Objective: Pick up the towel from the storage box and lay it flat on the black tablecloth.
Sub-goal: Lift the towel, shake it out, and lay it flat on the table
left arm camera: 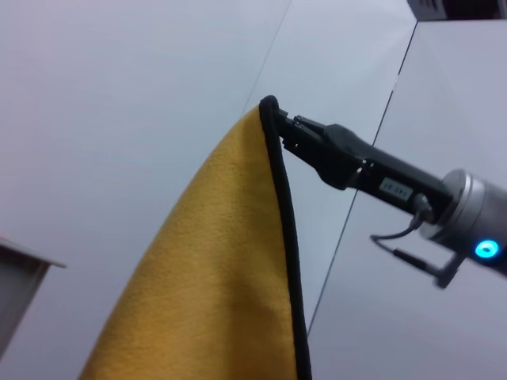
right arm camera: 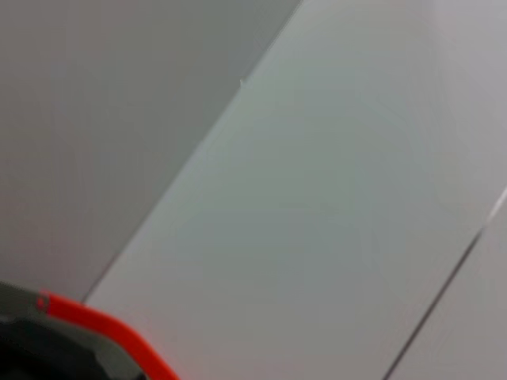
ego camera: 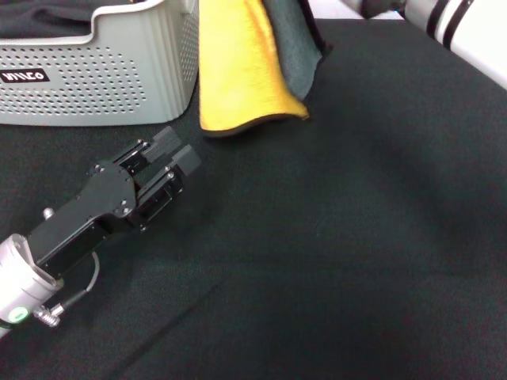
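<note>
Black tablecloth (ego camera: 333,237), one storage box (ego camera: 95,79), one towel (ego camera: 238,71) pinched by right gripper (left arm camera: 287,131), left gripper (ego camera: 176,154) fingers parted.

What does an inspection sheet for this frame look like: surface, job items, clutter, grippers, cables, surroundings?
Surface: black tablecloth, faint creases.
Job items: towel hangs in the air, yellow face out, lower edge near the cloth; box at far left.
Clutter: dark fabric in the box.
Grippers: right gripper pinches the towel's top corner; left gripper raised by the box, holding nothing.
Cables: thin lead at the left wrist.
Surroundings: pale wall panels.
</note>
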### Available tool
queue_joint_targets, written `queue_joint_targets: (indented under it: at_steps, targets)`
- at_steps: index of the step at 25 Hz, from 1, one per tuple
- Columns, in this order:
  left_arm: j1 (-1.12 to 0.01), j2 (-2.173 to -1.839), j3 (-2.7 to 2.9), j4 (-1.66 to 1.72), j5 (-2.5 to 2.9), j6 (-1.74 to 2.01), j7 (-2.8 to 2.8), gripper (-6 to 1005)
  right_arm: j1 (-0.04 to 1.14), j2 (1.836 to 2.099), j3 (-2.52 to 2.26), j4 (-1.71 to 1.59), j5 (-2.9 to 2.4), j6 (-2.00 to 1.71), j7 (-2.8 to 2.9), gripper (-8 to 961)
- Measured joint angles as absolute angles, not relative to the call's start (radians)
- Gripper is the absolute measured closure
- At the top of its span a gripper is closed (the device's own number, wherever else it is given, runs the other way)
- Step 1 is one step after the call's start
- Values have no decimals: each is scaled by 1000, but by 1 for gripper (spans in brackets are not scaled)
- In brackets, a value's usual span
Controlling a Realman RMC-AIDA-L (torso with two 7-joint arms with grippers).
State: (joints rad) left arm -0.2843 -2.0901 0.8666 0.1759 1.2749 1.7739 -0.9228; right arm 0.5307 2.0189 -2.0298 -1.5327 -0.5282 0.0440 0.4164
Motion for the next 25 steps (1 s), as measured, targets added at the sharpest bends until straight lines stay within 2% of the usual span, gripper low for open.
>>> queue_joint_targets:
  at_steps: [12, 20, 25]
  targets:
    - [-283, -2103, 868, 54, 1245, 1745, -658, 493, 520, 2020, -2149, -1671, -447, 274, 339, 947]
    - [-278, -2103, 872, 47, 1246, 1756, -659, 492, 422, 2022, -2111, -1932, -18, 568, -76, 947]
    - [-283, -2103, 879, 47, 1253, 1758, -660, 492, 427, 2025, -1975, -2025, 292, 784, -271, 948]
